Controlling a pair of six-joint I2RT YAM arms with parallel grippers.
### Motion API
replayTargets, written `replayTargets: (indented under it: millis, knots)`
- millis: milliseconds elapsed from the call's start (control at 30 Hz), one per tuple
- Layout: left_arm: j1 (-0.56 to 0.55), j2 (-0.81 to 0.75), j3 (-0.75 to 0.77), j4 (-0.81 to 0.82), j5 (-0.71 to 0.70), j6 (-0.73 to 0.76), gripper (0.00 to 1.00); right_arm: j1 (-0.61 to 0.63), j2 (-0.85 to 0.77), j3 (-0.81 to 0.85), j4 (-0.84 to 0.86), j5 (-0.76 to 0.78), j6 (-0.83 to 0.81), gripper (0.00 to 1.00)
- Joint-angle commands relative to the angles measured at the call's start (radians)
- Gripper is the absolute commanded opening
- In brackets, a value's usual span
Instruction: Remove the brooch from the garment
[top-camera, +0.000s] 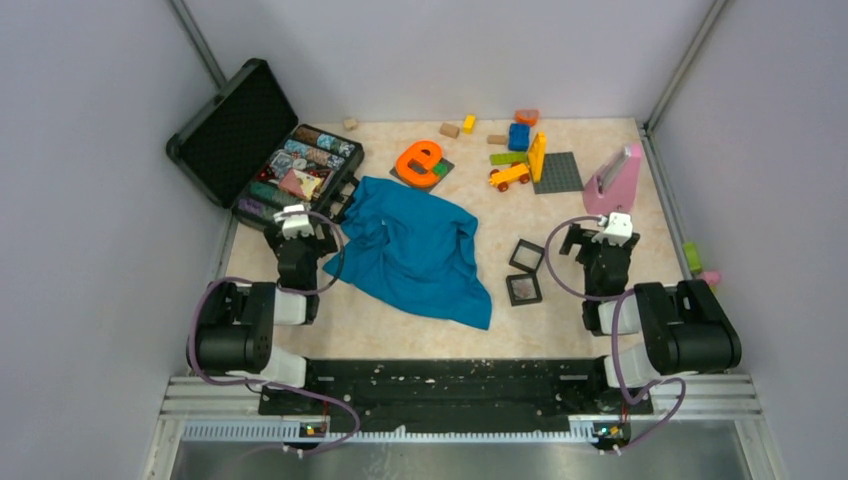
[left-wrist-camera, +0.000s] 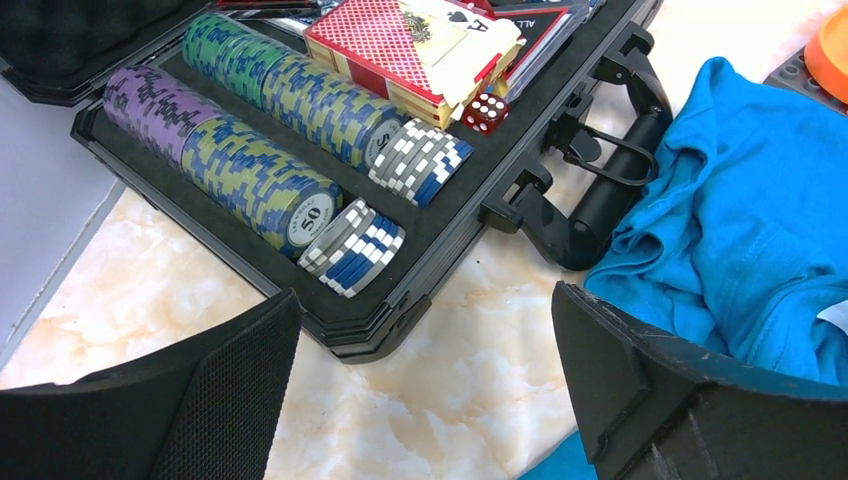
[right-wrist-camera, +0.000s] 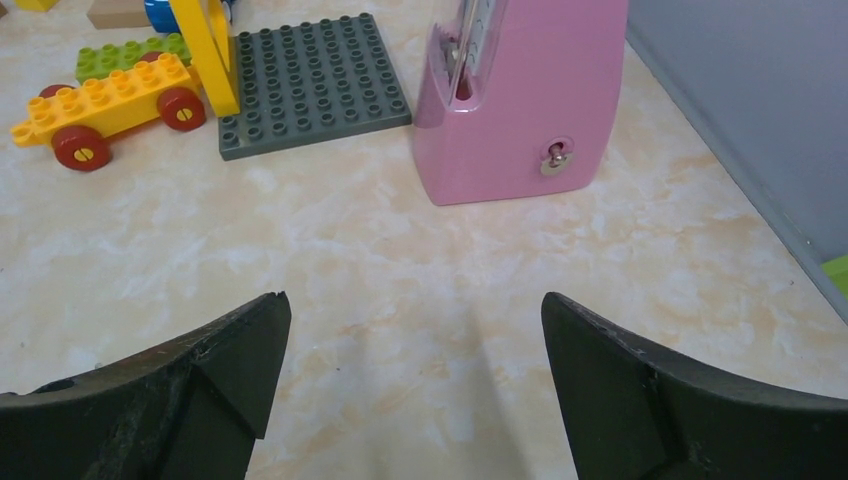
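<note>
The left gripper (left-wrist-camera: 425, 390) gapes wide and empty, blue garment (left-wrist-camera: 740, 230) just beside its right finger, poker-chip case (left-wrist-camera: 380, 325) ahead — the right gripper (right-wrist-camera: 415, 390), equally wide, faces the pink metronome (right-wrist-camera: 520, 100).

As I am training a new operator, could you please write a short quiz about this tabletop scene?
1. True or false: the left gripper and the right gripper are both open and empty.
2. Which lies nearest the crumpled blue cloth garment's left edge? A: open black case of poker chips; B: pink metronome; C: grey studded baseplate.
3. How many small black square frames lie right of the garment?
Key: 1 true; 2 A; 3 two.
</note>
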Motion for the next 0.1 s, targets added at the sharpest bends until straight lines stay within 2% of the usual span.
replayTargets:
  millis: [0,67]
  knots:
    - [0.007,0.008,0.037,0.020,0.032,-0.007,0.99,-0.011,0.006,0.023,0.036,0.001,0.007,0.99]
    - [0.007,0.003,0.036,0.015,0.046,-0.009,0.99,-0.011,0.005,0.023,0.036,0.002,0.008,0.99]
